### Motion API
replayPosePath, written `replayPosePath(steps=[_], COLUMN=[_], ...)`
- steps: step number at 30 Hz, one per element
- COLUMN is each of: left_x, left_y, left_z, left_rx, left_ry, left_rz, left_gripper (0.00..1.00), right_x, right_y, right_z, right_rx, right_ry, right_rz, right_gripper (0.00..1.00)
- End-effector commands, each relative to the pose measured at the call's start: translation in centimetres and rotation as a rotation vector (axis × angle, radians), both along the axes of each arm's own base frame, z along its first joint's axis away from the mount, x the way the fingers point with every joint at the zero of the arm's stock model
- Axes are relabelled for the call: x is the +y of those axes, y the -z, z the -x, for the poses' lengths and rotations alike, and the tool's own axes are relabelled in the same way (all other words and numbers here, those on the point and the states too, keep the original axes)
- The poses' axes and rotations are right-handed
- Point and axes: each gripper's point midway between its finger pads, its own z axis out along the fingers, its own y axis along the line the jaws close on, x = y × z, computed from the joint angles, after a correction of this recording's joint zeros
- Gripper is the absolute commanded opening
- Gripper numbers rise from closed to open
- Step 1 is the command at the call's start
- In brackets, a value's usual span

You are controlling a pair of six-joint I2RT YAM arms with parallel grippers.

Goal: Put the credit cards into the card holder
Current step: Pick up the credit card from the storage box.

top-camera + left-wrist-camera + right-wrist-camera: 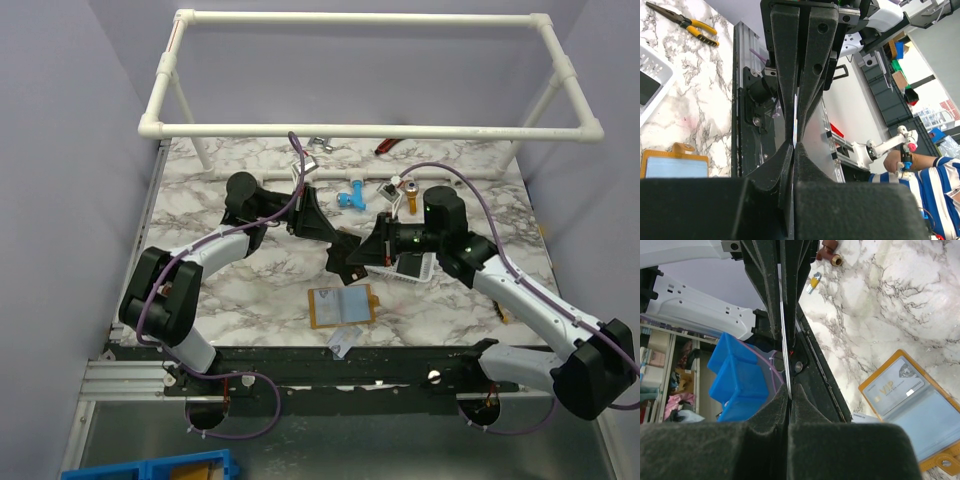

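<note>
Left gripper (332, 235) and right gripper (368, 250) meet in mid-air, their jaws squeezed tight on two overlapping thin black credit cards (345, 266). Below, the orange card holder (342, 307) lies open on the marble table (250, 290), with a card marked "VIP" (890, 387) in its sleeve. A silvery card (343, 343) lies just beside it, and a white basket (418, 268) is near.

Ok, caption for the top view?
Left hand and right hand pinch two overlapping cards in mid-air; open card holder lies nearer the bases.
</note>
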Motion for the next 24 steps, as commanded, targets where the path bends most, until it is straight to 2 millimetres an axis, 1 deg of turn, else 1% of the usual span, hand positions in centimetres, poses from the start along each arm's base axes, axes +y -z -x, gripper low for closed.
replayPosePath(steps=[1,5,8,14,21,24], left_x=[0.1,1.0,1.7,3.0,4.2,4.3], left_y=[-1.4,-0.7,0.4,2.2,4.0,4.4], left_z=[-2.0,-3.7,-5.2,-7.7,-9.4,-9.9], left_rx=[-0.044,0.0,0.047,0.123,0.145,0.144], left_ry=[-0.079,-0.144,-0.195,-0.293,-0.423,-0.446], left_rz=[0.037,0.031,0.018,-0.008,-0.081,-0.105], left_gripper=[0.0,0.0,0.0,0.0,0.0,0.0], right_x=[-0.9,-0.9,-1.0,-1.0,-1.0,-1.0], right_y=[4.3,4.1,4.1,5.2,5.5,5.5], right_z=[2.0,2.8,2.8,2.8,2.4,2.1], right_rx=[0.169,0.172,0.171,0.205,0.211,0.209], right_ry=[-0.037,-0.063,-0.059,-0.056,-0.023,-0.004], right_rz=[0.093,0.072,0.068,0.082,0.086,0.089], right_gripper=[0.01,0.01,0.01,0.01,0.01,0.01])
